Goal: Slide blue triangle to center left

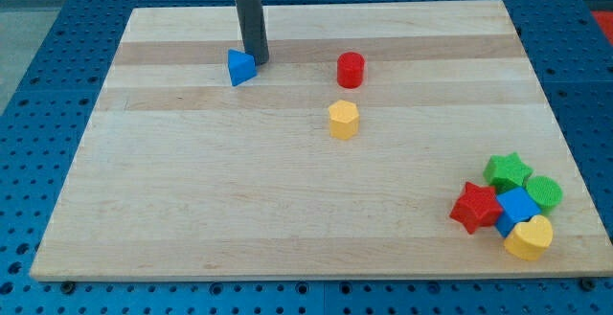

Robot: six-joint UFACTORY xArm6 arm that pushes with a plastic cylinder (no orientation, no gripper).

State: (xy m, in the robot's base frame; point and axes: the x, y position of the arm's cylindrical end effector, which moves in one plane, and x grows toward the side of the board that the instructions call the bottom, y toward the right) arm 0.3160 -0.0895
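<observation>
My tip (257, 61) stood on the wooden board (287, 210) toward the view's upper left, touching or just beside the blue triangle (240, 68), which lay at its left. I had only a bare rod, with no jaws to part or close. A red cylinder (351, 70) and yellow hexagon (343, 120) sat well apart, rightward.

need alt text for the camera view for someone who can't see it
My tip sits against the upper right side of the small blue triangle block near the top left of the pale wooden board. A red cylinder and a yellow hexagonal block stand near centre; five more blocks cluster bottom right.
</observation>
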